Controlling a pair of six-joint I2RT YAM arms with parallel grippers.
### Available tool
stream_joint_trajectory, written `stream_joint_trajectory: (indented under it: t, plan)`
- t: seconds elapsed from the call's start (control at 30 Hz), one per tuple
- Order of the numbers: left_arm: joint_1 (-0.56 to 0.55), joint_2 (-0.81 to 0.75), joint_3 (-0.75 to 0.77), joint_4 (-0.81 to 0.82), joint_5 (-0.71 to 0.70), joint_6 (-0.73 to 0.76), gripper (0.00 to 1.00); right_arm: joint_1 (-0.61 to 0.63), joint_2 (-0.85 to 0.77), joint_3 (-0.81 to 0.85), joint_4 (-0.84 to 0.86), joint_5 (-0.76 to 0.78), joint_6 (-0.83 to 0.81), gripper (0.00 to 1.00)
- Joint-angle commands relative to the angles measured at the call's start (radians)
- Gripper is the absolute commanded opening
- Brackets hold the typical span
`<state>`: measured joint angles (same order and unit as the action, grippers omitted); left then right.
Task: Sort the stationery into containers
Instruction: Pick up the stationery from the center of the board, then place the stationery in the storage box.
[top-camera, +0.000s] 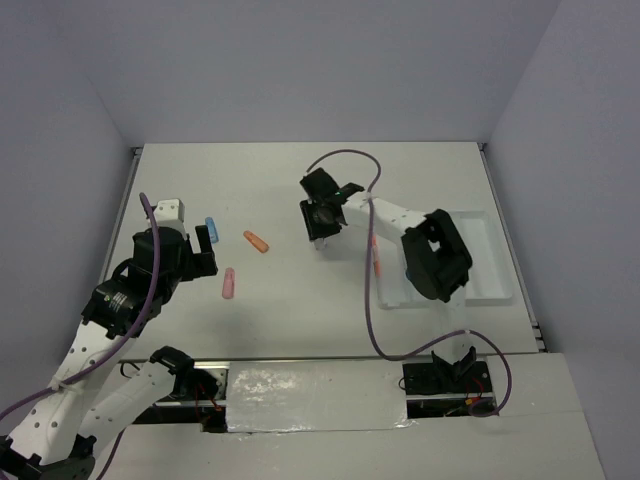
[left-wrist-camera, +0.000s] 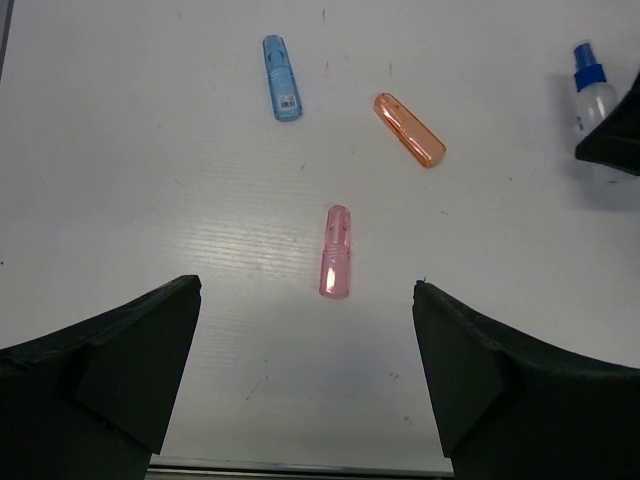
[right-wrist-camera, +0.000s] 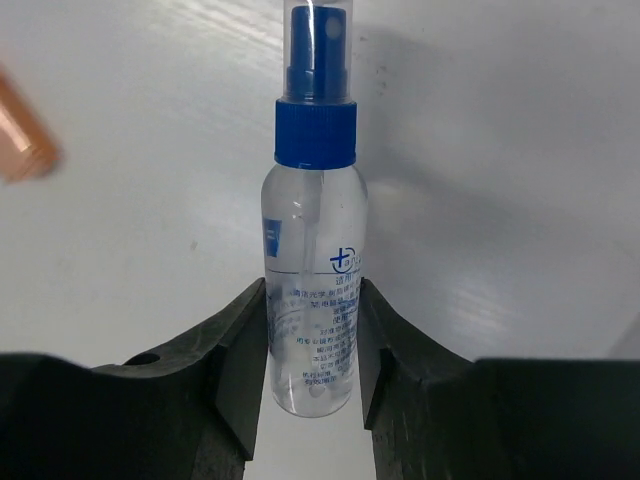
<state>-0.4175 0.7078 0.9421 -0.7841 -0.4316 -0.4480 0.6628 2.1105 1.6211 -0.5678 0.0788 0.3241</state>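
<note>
My right gripper (top-camera: 322, 222) is shut on the small clear blue-capped bottle (right-wrist-camera: 315, 270), its jaws pressing both sides of the body; the bottle also shows in the left wrist view (left-wrist-camera: 592, 92). My left gripper (top-camera: 208, 252) is open and empty (left-wrist-camera: 305, 290) at the left of the table. Ahead of it lie a pink capsule (left-wrist-camera: 336, 252) (top-camera: 229, 284), a blue capsule (left-wrist-camera: 282, 78) (top-camera: 211, 225) and an orange capsule (left-wrist-camera: 409, 130) (top-camera: 256, 241). The thin orange pen (top-camera: 376, 256) lies in the white tray (top-camera: 492, 272), which the right arm partly hides. No rolls are in view.
A white block-like part (top-camera: 168, 209) sits on the left arm's wrist. The table's side walls stand close on the left and right. The right arm's forearm (top-camera: 436, 255) hangs over the tray's left half.
</note>
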Motion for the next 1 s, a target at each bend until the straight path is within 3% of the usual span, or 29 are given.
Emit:
stream_joint_trajectory:
  t: [0.0, 0.1, 0.2, 0.3, 0.33, 0.43, 0.63, 0.7, 0.97]
  plan:
    - [0.000, -0.031, 0.000, 0.048, 0.014, 0.002, 0.99, -0.073, -0.305, -0.043, 0.134, -0.053, -0.106, 0.00]
    - [0.000, -0.057, -0.006, 0.057, 0.033, 0.006, 0.99, -0.176, -0.415, -0.012, 0.031, -0.036, -0.181, 0.00]
    - [0.000, -0.097, -0.012, 0.068, 0.047, 0.009, 0.99, -0.336, -0.420, 0.091, -0.203, 0.008, -0.217, 0.00]
    - [0.000, -0.131, -0.022, 0.075, 0.050, 0.011, 0.99, -0.442, -0.415, 0.086, -0.374, 0.175, -0.260, 0.00]
    - [0.000, -0.137, -0.022, 0.077, 0.050, 0.009, 0.99, -0.486, -0.422, 0.051, -0.386, 0.311, -0.254, 0.00]
    - [-0.001, -0.142, -0.023, 0.074, 0.037, 0.005, 0.99, -0.548, -0.486, -0.027, -0.328, 0.409, -0.279, 0.00]
    - [-0.069, -0.126, -0.023, 0.060, -0.036, -0.018, 0.99, -0.649, -0.647, -0.370, -0.055, 0.443, -0.621, 0.00]
    - [-0.089, -0.136, -0.025, 0.052, -0.061, -0.031, 0.99, -0.686, -0.665, -0.452, -0.005, 0.458, -0.646, 0.00]
    - [-0.142, -0.140, -0.029, 0.045, -0.102, -0.047, 0.99, -0.781, -0.633, -0.515, 0.063, 0.418, -0.674, 0.00]
